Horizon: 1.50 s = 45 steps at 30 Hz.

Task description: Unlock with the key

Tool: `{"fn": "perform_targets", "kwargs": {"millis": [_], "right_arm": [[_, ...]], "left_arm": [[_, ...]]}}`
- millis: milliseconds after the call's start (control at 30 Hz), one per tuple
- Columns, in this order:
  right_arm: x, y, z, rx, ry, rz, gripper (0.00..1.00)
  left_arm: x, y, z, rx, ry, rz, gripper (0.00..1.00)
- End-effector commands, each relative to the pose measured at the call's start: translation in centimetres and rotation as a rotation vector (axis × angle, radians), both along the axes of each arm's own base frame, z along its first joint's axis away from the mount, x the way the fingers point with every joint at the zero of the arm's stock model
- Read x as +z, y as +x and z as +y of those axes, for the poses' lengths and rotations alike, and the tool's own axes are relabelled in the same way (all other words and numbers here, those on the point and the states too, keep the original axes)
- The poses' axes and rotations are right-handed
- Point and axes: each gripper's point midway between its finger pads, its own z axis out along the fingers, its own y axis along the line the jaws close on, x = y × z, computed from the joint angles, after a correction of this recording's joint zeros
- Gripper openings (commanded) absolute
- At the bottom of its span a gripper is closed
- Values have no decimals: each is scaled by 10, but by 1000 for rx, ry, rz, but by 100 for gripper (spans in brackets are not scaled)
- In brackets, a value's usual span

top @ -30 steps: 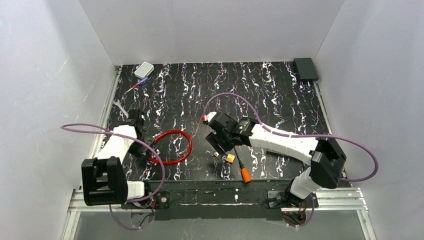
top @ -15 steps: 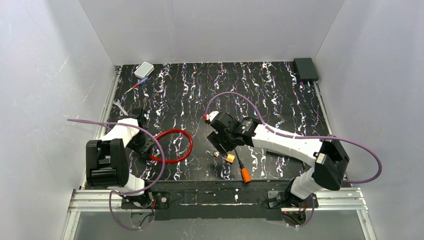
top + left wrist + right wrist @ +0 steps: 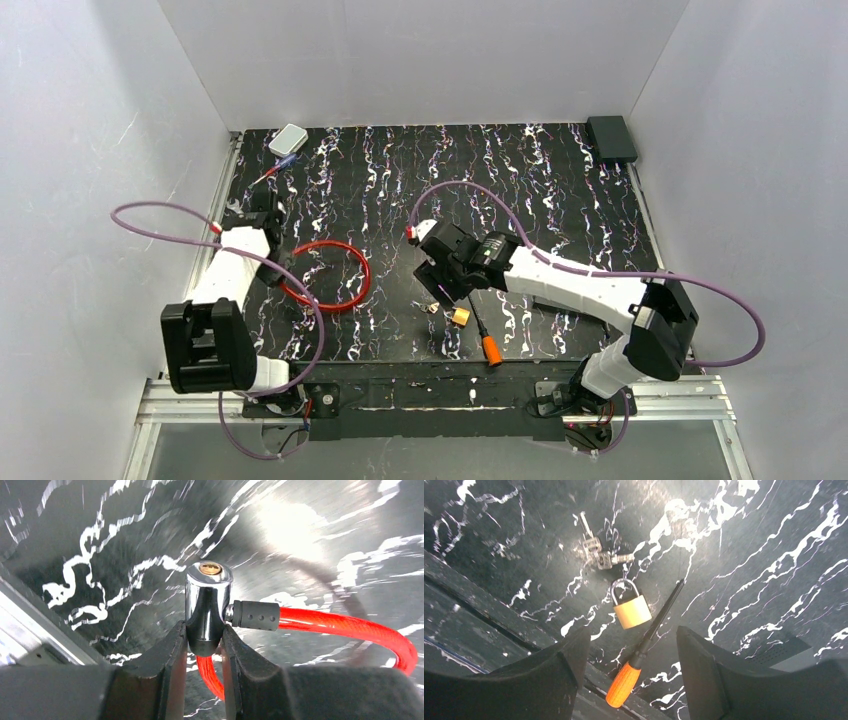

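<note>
At the left of the overhead view, the left gripper (image 3: 204, 636) is clamping narrowly on the chrome lock head (image 3: 208, 605) of a red cable (image 3: 345, 630). It is holding that head upright, with the brass keyhole facing the wrist camera. The table behind it is blurring out, and the cable is dropping out of sight behind the fingers.

Toward the middle, the right gripper (image 3: 631, 630) is hanging wide open and holding nothing. The key (image 3: 598, 555) is lying flat on the black marbled table (image 3: 749, 540), in the upper centre-left of the right wrist view, beyond the fingertips and slightly left of the gap. It is looking like a small bunch: one blade is pointing up and left, another is pointing right. The brass padlock (image 3: 631, 611) is sitting just below the key, between it and the jaws, and the orange-handled screwdriver (image 3: 651, 630) is slanting along the padlock's right side. The right arm is by far the nearer.

The key's teeth are showing too small to read, and the padlock's keyhole is staying hidden.
</note>
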Motion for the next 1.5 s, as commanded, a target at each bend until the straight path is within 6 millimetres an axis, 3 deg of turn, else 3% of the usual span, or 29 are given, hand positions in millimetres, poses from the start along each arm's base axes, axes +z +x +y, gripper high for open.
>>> {"fn": "perform_targets", "kwargs": {"millis": [0,133,267,467,600,733,900,1167,1300,1467], "right_arm": [[40,21,22,15,81,-95,72],[59,35,32,-10,113,-155,72],[87,50,43,-64,206,-230,73],[146,65,68,-129,500,-281,76],[164,95,58,-349,709,-167,78],[184,113,60,-453,953,59,77],[209,124,77,-615,1061,260,90],[210,123,108,-1058,1178,801,95],[234,132,120,-1154,1281,887,98],[240,132,142,-1169,1284,984,98]], "left_arm": [[68,42,24,-111,158,-158,0],[110,64,32,-231,265,-212,0],[154,91,18,-457,419,-277,0],[204,121,-30,-817,606,-489,0],[233,121,-56,-913,636,-685,0],[250,118,-81,-968,554,-852,0],[267,114,-109,-1027,480,-1033,0],[281,117,-132,-1050,433,-1120,0],[281,116,-140,-1078,436,-1121,0],[279,116,-144,-1084,451,-1108,0]]}}
